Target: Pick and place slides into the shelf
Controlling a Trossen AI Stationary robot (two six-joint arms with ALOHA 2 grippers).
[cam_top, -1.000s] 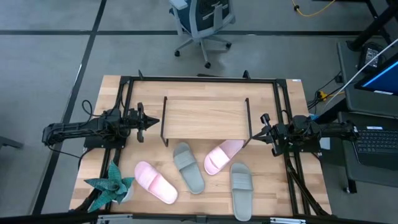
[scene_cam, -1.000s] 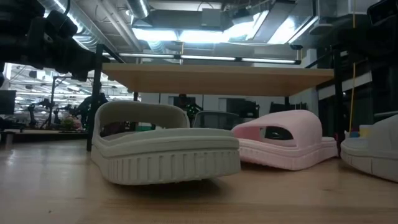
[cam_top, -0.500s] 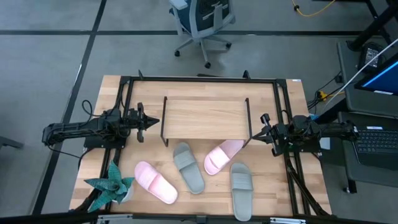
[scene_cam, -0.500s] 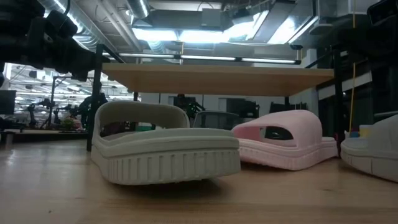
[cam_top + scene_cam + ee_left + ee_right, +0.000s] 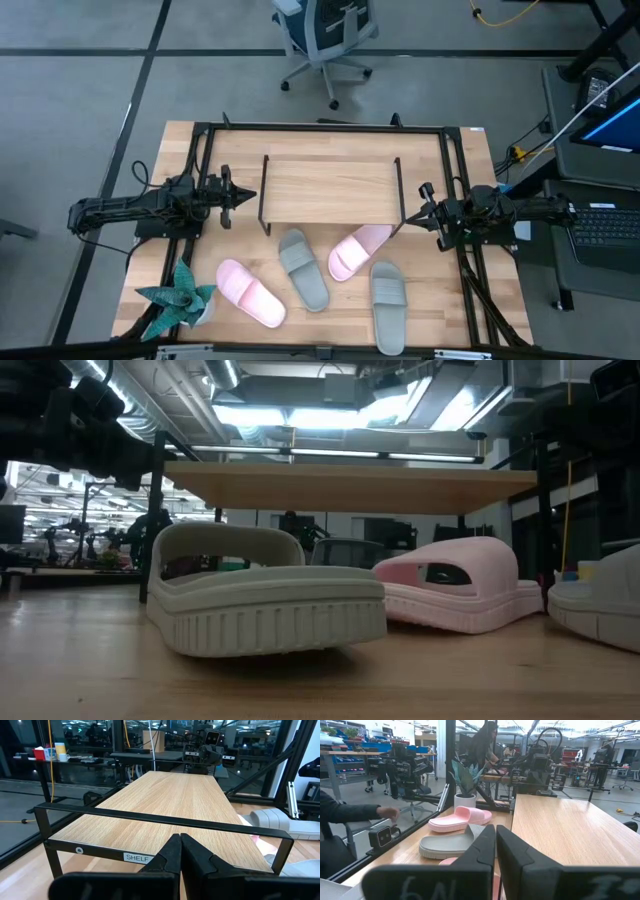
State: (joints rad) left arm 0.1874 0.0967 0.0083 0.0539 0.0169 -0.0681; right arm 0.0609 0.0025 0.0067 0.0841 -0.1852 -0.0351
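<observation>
A light wooden tabletop [image 5: 500, 290] carries everything. The left gripper [image 5: 246, 194] and right gripper [image 5: 405, 218], both with jaws together and empty, flank the low wooden black-framed shelf [image 5: 330, 190], whose board is bare. Four foam slides, two grey-green [image 5: 303, 268] [image 5: 387, 303] and two pale pink [image 5: 251, 293] [image 5: 358, 251], lie on the tabletop between the shelf and the near edge.

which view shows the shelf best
The high view: the whole shelf shows, its board bare between both end frames. The low view sees only its underside; each wrist view looks along the board from one end.
</observation>
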